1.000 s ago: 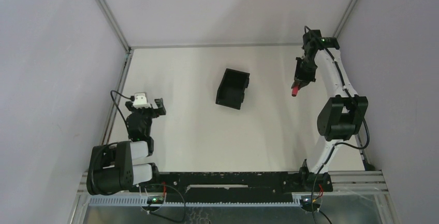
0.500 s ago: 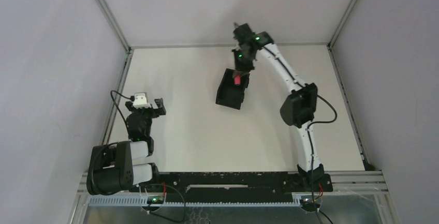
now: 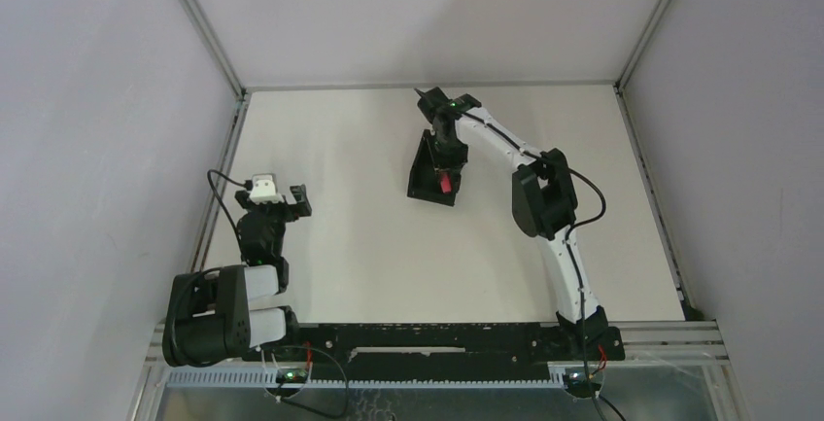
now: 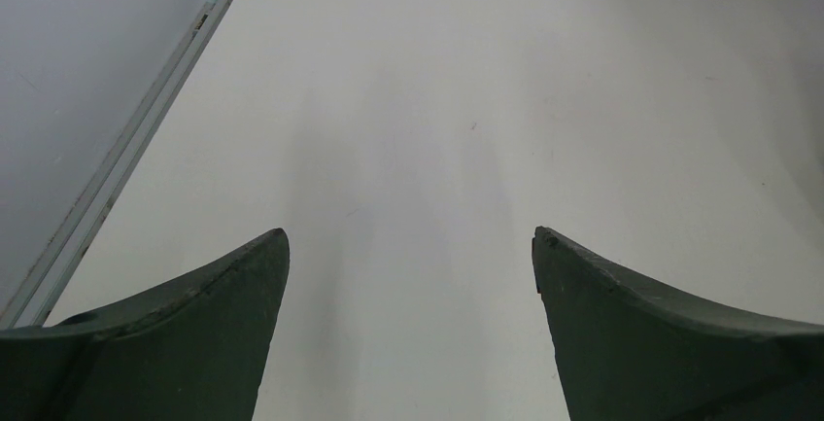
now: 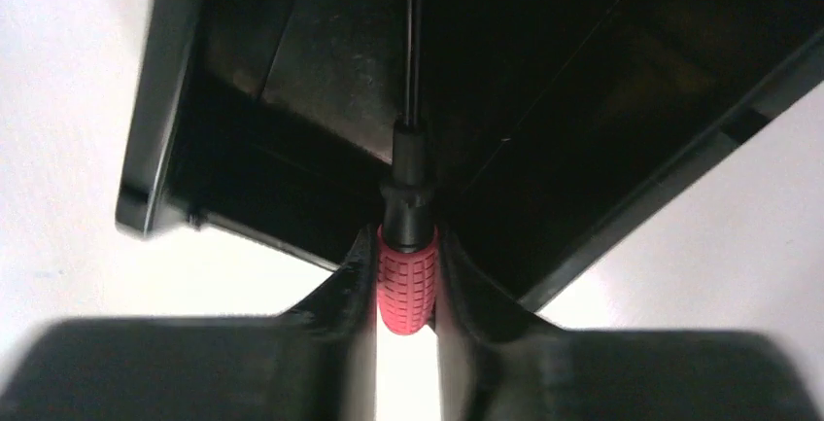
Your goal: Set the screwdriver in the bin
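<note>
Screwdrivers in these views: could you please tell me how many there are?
1. The screwdriver is gripped by its red handle in the right tool, shaft pointing into the bin. Part of the bin's inside is out of sight, so another could be hidden.

Small screwdriver [image 5: 407,290], ribbed red handle, thin dark shaft, pinched at the handle in the right gripper [image 5: 407,256], shaft pointing down into the open-top black plastic bin [image 5: 160,90]

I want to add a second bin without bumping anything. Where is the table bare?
Bare: the wide stretch between the left hand and the bin, and the right side of the table beyond the right arm. Crowded: the bin itself, where the right hand holds the screwdriver.
</note>
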Robot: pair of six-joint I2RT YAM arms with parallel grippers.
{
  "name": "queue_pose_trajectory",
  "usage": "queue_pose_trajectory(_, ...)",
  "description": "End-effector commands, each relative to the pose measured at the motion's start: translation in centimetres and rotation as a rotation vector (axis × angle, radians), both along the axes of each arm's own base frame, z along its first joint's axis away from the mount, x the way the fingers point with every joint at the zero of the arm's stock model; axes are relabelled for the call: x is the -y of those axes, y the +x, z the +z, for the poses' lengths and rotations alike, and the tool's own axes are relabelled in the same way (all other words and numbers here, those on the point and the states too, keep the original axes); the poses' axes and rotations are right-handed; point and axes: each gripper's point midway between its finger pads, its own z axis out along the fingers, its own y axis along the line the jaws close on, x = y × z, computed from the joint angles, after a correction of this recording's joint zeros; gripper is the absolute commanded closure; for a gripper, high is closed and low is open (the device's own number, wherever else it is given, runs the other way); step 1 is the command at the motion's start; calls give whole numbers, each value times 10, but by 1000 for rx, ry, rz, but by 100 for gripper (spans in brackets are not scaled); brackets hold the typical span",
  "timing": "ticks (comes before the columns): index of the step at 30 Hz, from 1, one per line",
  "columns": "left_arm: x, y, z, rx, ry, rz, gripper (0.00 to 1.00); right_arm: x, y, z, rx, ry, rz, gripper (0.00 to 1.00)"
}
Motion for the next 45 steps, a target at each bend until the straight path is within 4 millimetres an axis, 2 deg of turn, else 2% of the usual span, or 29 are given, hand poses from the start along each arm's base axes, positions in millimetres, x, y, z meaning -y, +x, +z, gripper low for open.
queue_pose_trajectory(1, 1, 13, 30, 91, 7, -10, 0, -8, 16, 4, 92, 13, 13, 62)
queue_pose_trajectory(3, 1, 13, 30, 91, 6, -10, 0, -10, 19, 12, 115, 25, 9, 53)
queue_pose_trajectory(5, 1, 13, 30, 92, 6, -10, 0, -13, 21, 20, 136, 45, 3, 52)
queue_pose_trajectory(9, 1, 13, 30, 92, 6, -10, 0, -17, 28, 54, 221, 92, -15, 51)
queue_pose_trajectory(13, 1, 13, 30, 91, 6, -10, 0, -18, 31, 98, 324, 143, -30, 51)
queue_pose_trajectory(15, 1, 13, 30, 92, 6, -10, 0, -16, 31, 124, 381, 171, -28, 40)
queue_pose_trajectory(16, 1, 13, 30, 92, 6, -10, 0, -13, 29, 135, 404, 182, -29, 26)
queue_pose_trajectory(17, 1, 14, 30, 92, 6, -10, 0, -11, 27, 148, 432, 198, -24, 5)
queue_pose_trajectory(18, 1, 13, 30, 90, 6, -10, 0, -10, 24, 157, 455, 212, -13, 1)
queue_pose_trajectory(21, 1, 13, 31, 93, 7, -9, 0, -1, 14, 185, 531, 259, 18, 0)
queue_pose_trajectory(23, 1, 13, 30, 91, 6, -10, 0, 11, 3, 205, 591, 302, 22, 0)
queue_pose_trajectory(25, 1, 13, 30, 91, 6, -11, 0, 24, -2, 217, 678, 335, 17, 0)
queue_pose_trajectory(27, 1, 13, 30, 91, 6, -10, 0, 41, -11, 219, 752, 365, -6, 0)
queue_pose_trajectory(29, 1, 13, 30, 91, 6, -9, 0, 59, -23, 213, 808, 402, -39, 0)
queue_pose_trajectory(30, 1, 13, 30, 90, 6, -11, 0, 70, -31, 195, 801, 400, -56, 0)
queue_pose_trajectory(32, 1, 13, 30, 91, 6, -10, 0, 85, -42, 181, 815, 400, -79, 0)
queue_pose_trajectory(36, 1, 13, 31, 93, 6, -10, 0, 115, -61, 140, 802, 338, -151, 0)
queue_pose_trajectory(42, 1, 13, 30, 92, 6, -10, 0, 156, -88, 97, 869, 308, -291, 0)
queue_pose_trajectory(45, 1, 13, 30, 92, 6, -10, 0, 175, -99, 77, 847, 295, -365, 0)
